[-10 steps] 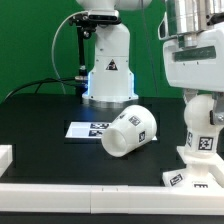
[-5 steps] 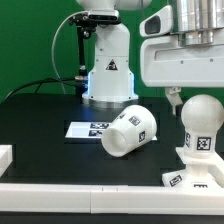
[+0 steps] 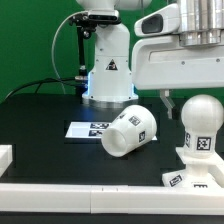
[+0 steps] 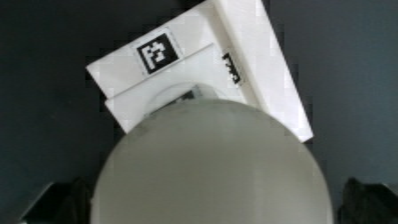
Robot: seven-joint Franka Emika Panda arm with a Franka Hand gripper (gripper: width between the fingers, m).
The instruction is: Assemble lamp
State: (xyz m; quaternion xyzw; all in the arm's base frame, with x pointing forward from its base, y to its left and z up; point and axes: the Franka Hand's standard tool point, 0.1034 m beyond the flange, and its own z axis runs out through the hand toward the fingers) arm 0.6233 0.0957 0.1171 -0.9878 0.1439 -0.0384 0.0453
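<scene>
The round-headed white bulb [image 3: 201, 118] stands upright in the flared base [image 3: 196, 172] at the exterior view's right. My gripper [image 3: 190, 98] hangs open around the bulb's head, and one finger [image 3: 166, 100] shows beside it, not touching. In the wrist view the bulb's head [image 4: 214, 155] fills the space between my dark fingertips [image 4: 61, 204], and the tagged base [image 4: 210, 55] shows beyond it. The cup-like shade [image 3: 128, 131] lies on its side in the middle of the black table.
The marker board [image 3: 88, 128] lies flat behind the shade. The large white robot pedestal [image 3: 108, 70] stands at the back. A white rail [image 3: 70, 191] runs along the table's front edge, and a white block [image 3: 5, 155] sits at the left.
My gripper was down around the bulb's head. It has turned and opened a little wider, so the head now shows more fully. The bulb stays upright on the base.
</scene>
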